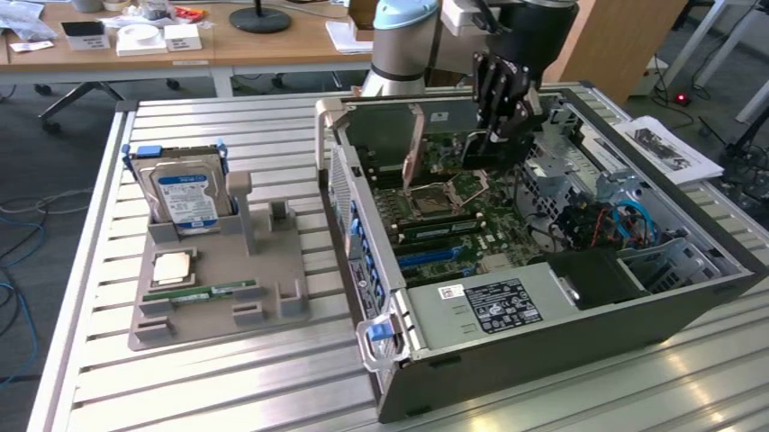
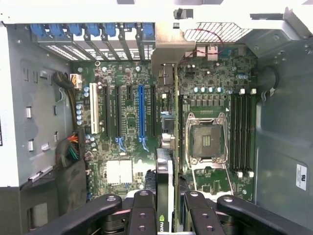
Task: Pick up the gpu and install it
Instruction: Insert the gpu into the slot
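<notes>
Gpu [image 2: 165, 171]: green circuit-board card seen edge-on, with a black cooler on one face bearing a green logo and a silver end bracket at the far end. It stands on edge inside the open computer case [image 2: 29, 122], above the motherboard [image 2: 127, 132], clamped between the claw [image 2: 168, 196] fingers.

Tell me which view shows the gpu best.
The wrist view: the gpu runs edge-on from the gripper toward the rear of the case, cooler and bracket visible. In the exterior view the gripper hides much of it.
</notes>
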Robot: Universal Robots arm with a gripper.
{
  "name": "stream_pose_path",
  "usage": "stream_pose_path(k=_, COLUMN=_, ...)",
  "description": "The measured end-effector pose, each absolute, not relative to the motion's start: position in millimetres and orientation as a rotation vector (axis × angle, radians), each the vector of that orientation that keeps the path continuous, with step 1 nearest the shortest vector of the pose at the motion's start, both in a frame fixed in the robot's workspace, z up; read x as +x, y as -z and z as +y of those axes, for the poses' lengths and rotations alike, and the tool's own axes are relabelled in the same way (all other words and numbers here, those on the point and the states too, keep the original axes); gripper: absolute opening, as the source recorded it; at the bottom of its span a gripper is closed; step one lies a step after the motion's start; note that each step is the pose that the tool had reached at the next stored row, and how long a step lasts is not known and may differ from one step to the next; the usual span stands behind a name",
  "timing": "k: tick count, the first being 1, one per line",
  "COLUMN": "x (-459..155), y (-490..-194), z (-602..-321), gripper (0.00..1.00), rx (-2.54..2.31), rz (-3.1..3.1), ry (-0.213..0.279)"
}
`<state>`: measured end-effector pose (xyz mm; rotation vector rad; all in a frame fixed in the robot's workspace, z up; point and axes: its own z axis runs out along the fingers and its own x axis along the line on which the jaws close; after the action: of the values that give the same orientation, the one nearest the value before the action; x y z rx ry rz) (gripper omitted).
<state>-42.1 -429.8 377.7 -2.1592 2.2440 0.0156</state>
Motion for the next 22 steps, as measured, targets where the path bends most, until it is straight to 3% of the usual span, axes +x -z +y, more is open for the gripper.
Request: stream_pose_path(k=22, x=-42, y=-342, z=-430, gripper=0.27, rx=-2.159, rz=2.244, ry=-0.016)
